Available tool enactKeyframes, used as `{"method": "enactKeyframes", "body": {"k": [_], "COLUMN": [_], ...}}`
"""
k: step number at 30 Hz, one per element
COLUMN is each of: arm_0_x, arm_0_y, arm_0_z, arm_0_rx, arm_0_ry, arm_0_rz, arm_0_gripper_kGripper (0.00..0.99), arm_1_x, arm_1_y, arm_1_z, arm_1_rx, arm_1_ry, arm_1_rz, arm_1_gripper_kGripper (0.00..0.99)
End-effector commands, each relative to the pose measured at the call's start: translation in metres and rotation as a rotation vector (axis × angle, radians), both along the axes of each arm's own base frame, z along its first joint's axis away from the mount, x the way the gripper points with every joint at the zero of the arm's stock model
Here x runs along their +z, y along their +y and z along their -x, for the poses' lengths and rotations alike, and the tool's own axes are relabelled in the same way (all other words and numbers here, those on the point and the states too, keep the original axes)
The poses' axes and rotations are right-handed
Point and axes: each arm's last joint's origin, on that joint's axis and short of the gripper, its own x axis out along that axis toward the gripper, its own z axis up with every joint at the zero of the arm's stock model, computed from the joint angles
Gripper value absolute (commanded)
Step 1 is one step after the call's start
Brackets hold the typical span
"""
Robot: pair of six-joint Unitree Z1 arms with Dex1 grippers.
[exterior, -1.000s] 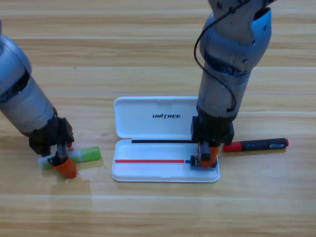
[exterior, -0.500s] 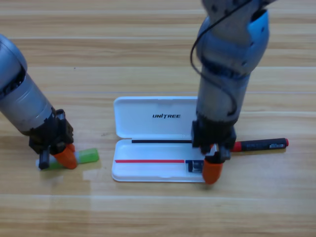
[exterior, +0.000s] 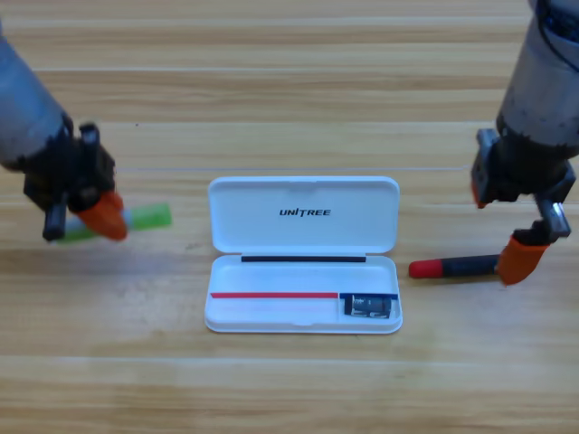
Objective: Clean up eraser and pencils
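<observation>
The small dark blue-black eraser (exterior: 367,306) lies in the open white plastic case (exterior: 303,254)'s lower right corner. We judge the pencils come next. The left claw (exterior: 93,217) grips the short light green pencil (exterior: 136,220), tilted. The right claw (exterior: 525,254), its opening unclear, hovers over the red-and-black pencil (exterior: 452,267) on the wooden tabletop (exterior: 289,90).

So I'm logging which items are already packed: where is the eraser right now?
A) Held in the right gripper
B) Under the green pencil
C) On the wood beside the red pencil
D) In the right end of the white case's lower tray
D: the eraser lies in the right end of the white case's lower tray, apart from the right gripper over the red pencil.
</observation>
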Motion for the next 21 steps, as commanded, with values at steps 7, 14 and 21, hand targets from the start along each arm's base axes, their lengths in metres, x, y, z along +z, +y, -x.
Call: {"method": "enactKeyframes", "body": {"k": [7, 14, 21], "arm_0_x": [0.007, -0.014, -0.032], "arm_0_y": [-0.053, -0.093, -0.128], "arm_0_z": [0.022, 0.028, 0.031], "arm_0_rx": [-0.15, -0.229, -0.287], "arm_0_ry": [-0.044, -0.021, 0.001], "arm_0_rz": [-0.029, -0.055, -0.067], "arm_0_gripper_kGripper": [0.0, 0.0, 0.0], "arm_1_x": [-0.112, -0.125, -0.133], "arm_1_y": [-0.017, -0.009, -0.012], "arm_1_z": [-0.094, -0.1, -0.094], "arm_1_rx": [-0.052, -0.021, 0.023], "arm_1_ry": [0.098, 0.136, 0.186], "arm_1_rz": [0.077, 0.034, 0.023], "arm_1_gripper_kGripper": [0.922, 0.838, 0.391]}}
